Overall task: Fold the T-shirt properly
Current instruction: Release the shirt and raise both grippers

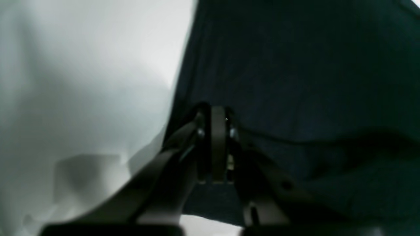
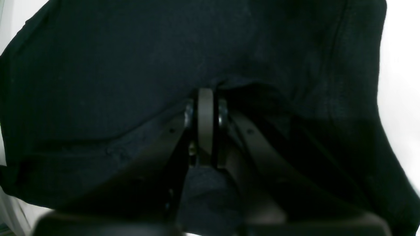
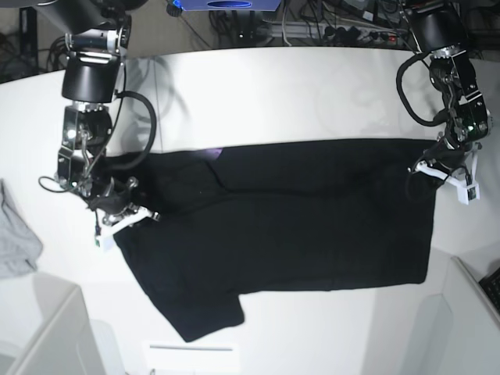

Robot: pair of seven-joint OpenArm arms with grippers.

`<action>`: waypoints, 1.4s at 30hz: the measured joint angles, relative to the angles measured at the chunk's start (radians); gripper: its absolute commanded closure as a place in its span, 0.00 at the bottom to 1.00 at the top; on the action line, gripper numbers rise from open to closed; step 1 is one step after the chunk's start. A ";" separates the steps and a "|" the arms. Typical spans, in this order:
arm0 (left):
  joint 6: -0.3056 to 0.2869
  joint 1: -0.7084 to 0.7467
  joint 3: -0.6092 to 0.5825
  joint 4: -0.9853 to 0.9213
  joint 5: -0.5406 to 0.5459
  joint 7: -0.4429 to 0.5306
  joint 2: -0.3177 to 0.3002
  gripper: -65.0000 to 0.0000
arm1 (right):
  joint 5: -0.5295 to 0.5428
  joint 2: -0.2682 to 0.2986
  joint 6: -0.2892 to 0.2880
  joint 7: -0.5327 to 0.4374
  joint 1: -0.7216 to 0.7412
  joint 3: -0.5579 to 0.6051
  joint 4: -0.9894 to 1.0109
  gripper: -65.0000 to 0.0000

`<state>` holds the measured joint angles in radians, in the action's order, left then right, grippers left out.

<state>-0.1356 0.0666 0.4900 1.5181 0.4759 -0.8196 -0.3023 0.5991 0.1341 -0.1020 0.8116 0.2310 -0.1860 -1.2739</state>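
we are mid-fold, both grippers pinched on the black cloth.

nearest us, a sleeve of the t-shirt (image 3: 205, 316) hangs toward the front edge of the white table (image 3: 312, 94), and the body lies flat across its middle, already doubled lengthwise. the right gripper (image 2: 205, 98) has its jaws narrow on a fold of the shirt near that sleeve end; the left gripper (image 1: 218, 121) clamps narrowly on the opposite edge. next, we judge, both must let go cleanly and regrip for a crosswise fold. a small grey cloth (image 3: 16, 242) lies apart at one side. no containers in view.
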 measured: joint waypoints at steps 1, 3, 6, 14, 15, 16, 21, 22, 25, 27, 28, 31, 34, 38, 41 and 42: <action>0.000 0.001 0.000 0.000 -0.003 -0.001 0.000 0.78 | 0.003 0.000 0.000 -0.002 0.000 0.000 0.000 0.70; 0.000 0.003 0.000 0.000 -0.004 0.000 0.000 0.61 | 0.005 -0.007 0.000 -0.004 0.001 -0.031 0.000 0.56; 0.000 -0.015 0.003 0.000 -0.003 0.000 0.000 0.40 | 0.001 -0.008 0.000 -0.005 -0.003 -0.107 -0.014 0.54; 0.000 -0.006 0.219 0.069 -0.001 0.000 0.003 0.32 | 0.003 -0.022 0.124 -0.128 -0.171 -0.205 -0.291 0.54; -0.001 0.001 0.232 0.093 0.004 -0.001 0.004 0.32 | 0.003 -0.034 0.168 -0.129 -0.198 -0.211 -0.332 0.53; -0.006 0.018 0.250 0.114 0.009 0.005 0.009 0.32 | 0.011 -0.043 0.204 -0.126 -0.228 -0.219 -0.377 0.53; -0.093 0.157 0.362 0.134 0.120 -0.006 0.065 0.32 | 0.008 -0.110 0.273 -0.129 -0.371 -0.238 -0.491 0.45; -0.106 0.179 0.377 0.129 0.136 -0.012 0.069 0.32 | 0.005 -0.133 0.272 -0.128 -0.389 -0.237 -0.491 0.43; -0.123 0.220 0.413 0.121 0.161 0.010 0.083 0.32 | 0.023 -0.190 0.266 -0.120 -0.424 -0.262 -0.486 0.42; -0.127 0.248 0.428 0.117 0.161 0.010 0.098 0.32 | 0.014 -0.215 0.267 -0.132 -0.430 -0.298 -0.457 0.43; -0.126 0.258 0.432 0.114 0.161 0.007 0.109 0.32 | 0.013 -0.216 0.267 -0.132 -0.429 -0.312 -0.437 0.43; -0.127 0.272 0.431 0.113 0.162 -0.003 0.117 0.32 | 0.008 -0.218 0.208 -0.135 -0.422 -0.336 -0.388 0.43; -0.126 0.268 0.431 0.113 0.161 0.004 0.111 0.32 | 0.015 -0.223 0.184 -0.140 -0.389 -0.365 -0.327 0.43; -0.127 0.263 0.423 0.113 0.166 0.007 0.114 0.32 | 0.024 -0.211 0.168 -0.158 -0.334 -0.387 -0.256 0.43; -0.127 0.263 0.423 0.113 0.162 0.007 0.113 0.32 | 0.029 -0.212 0.167 -0.164 -0.332 -0.395 -0.251 0.43; -0.127 0.263 0.423 0.113 0.162 0.007 0.113 0.32 | 0.029 -0.212 0.167 -0.165 -0.332 -0.395 -0.251 0.43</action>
<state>-0.2626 0.3298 0.9131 1.6314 0.6380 -0.8124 -0.1890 0.6281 -0.0776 0.0650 0.6468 -0.1013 -0.5808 -1.5246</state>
